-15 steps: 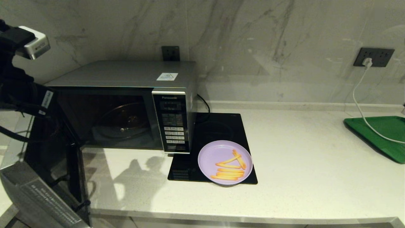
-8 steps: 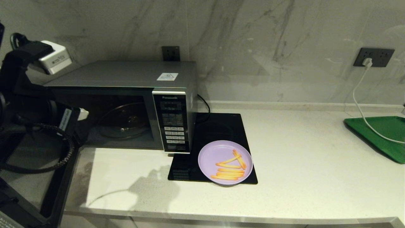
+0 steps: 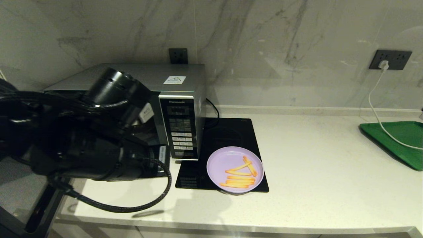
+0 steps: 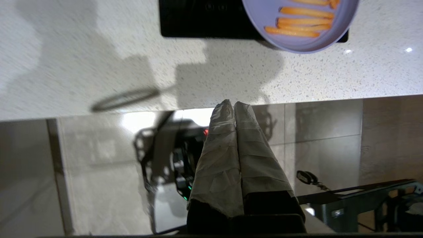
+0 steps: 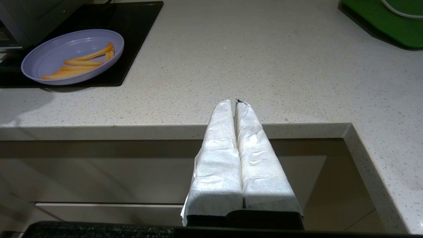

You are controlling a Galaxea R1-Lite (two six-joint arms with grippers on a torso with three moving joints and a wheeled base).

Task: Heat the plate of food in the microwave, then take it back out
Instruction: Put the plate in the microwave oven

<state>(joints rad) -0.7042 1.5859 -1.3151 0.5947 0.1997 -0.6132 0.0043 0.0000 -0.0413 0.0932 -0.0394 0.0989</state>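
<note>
The pale lilac plate of food (image 3: 235, 169), with several orange fry sticks, rests on the front right of the black induction hob (image 3: 228, 132). It also shows as the plate (image 4: 300, 29) in the left wrist view and the plate (image 5: 72, 56) in the right wrist view. The silver microwave (image 3: 148, 74) stands left of it, its cavity hidden behind my bulky black left arm (image 3: 99, 142). My left gripper (image 4: 231, 103) is shut and empty, at the counter's front edge, short of the plate. My right gripper (image 5: 235, 101) is shut and empty at the counter's front edge, right of the plate.
A green tray (image 3: 400, 142) lies at the far right with a white cable (image 3: 375, 109) running across it from a wall socket. The microwave door's dark edge (image 3: 39, 211) juts out at the lower left. Bare counter (image 3: 324, 172) lies between plate and tray.
My left arm has swung in from the far left and now covers the microwave's open cavity. The door has swung further out to the left. The plate has not moved.
</note>
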